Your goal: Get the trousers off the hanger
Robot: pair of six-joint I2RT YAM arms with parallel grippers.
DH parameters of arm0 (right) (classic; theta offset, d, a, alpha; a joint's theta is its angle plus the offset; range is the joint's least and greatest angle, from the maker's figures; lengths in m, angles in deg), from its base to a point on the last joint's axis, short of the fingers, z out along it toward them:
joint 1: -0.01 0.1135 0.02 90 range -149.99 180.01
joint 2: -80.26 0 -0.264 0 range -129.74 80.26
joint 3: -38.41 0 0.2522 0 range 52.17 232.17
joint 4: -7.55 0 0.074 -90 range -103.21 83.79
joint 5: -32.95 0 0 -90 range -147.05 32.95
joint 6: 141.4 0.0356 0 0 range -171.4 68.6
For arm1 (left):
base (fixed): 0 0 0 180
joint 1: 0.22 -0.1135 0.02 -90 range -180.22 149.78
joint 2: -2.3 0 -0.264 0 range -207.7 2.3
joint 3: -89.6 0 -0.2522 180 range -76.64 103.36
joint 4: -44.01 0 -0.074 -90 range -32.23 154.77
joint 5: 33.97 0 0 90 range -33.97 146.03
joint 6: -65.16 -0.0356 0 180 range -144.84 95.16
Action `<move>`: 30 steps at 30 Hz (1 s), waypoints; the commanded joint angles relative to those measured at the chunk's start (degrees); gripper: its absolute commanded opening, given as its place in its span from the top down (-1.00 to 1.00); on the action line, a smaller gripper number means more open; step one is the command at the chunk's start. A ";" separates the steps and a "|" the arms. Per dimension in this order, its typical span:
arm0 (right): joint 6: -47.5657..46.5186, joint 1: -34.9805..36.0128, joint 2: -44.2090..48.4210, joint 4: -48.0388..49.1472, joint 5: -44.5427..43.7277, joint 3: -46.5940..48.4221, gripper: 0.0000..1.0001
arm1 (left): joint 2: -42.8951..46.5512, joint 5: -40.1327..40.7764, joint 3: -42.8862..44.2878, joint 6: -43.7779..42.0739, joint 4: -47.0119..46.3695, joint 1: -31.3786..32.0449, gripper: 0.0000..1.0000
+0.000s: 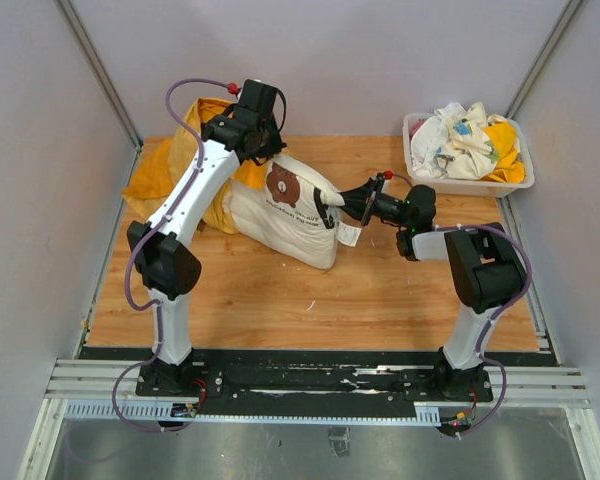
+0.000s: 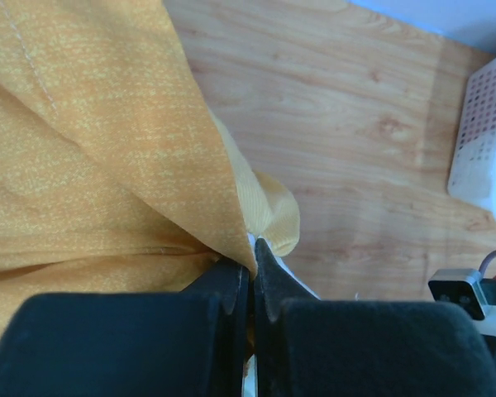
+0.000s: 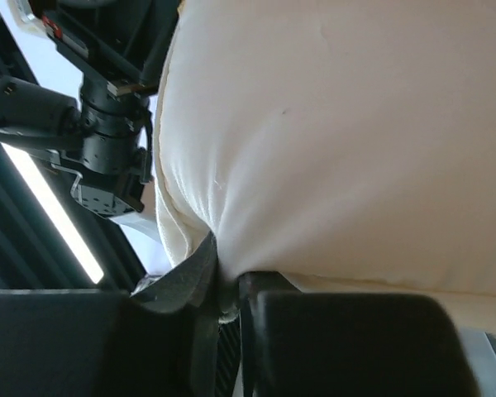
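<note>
Cream trousers (image 1: pixel 280 212) with a brown bear print lie bunched on the wooden table, against a yellow cloth (image 1: pixel 158 175). At their right edge my right gripper (image 1: pixel 330 212) is shut on a fold of them. In the right wrist view that cream fabric (image 3: pixel 339 124) fills the frame above the right gripper (image 3: pixel 230 281). My left gripper (image 1: pixel 256 128) hangs over the top of the pile. In the left wrist view the left gripper (image 2: pixel 252 252) is shut on the edge of the yellow cloth (image 2: pixel 83 149), with a white sliver between the jaws. The hanger is hidden.
A white basket (image 1: pixel 413 152) heaped with mixed clothes (image 1: pixel 470 138) stands at the back right corner. Grey walls close in the table on the left, back and right. A small white tag (image 1: pixel 348 234) dangles at the trousers' right edge.
</note>
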 commanded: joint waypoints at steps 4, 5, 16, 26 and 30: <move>-0.65 -4.17 -7.74 8.67 -3.19 4.14 0.26 | -4.18 -0.85 4.17 -3.98 -4.10 -1.71 0.83; -1.27 -4.83 -7.89 8.66 -3.75 4.14 0.20 | -4.12 -1.66 4.12 -4.18 -4.98 -2.06 0.81; -7.25 -9.98 -3.74 8.02 -5.99 4.71 -0.05 | -1.34 -4.45 4.25 -6.75 -9.49 -3.89 0.16; -29.99 -10.08 3.19 -19.28 -1.26 5.98 -0.12 | 7.92 0.83 -10.87 -11.20 -17.43 -5.83 -0.08; -42.50 -9.96 5.65 -35.21 -1.14 7.75 -0.12 | 9.02 5.55 -19.79 -16.63 -24.86 -6.69 -0.21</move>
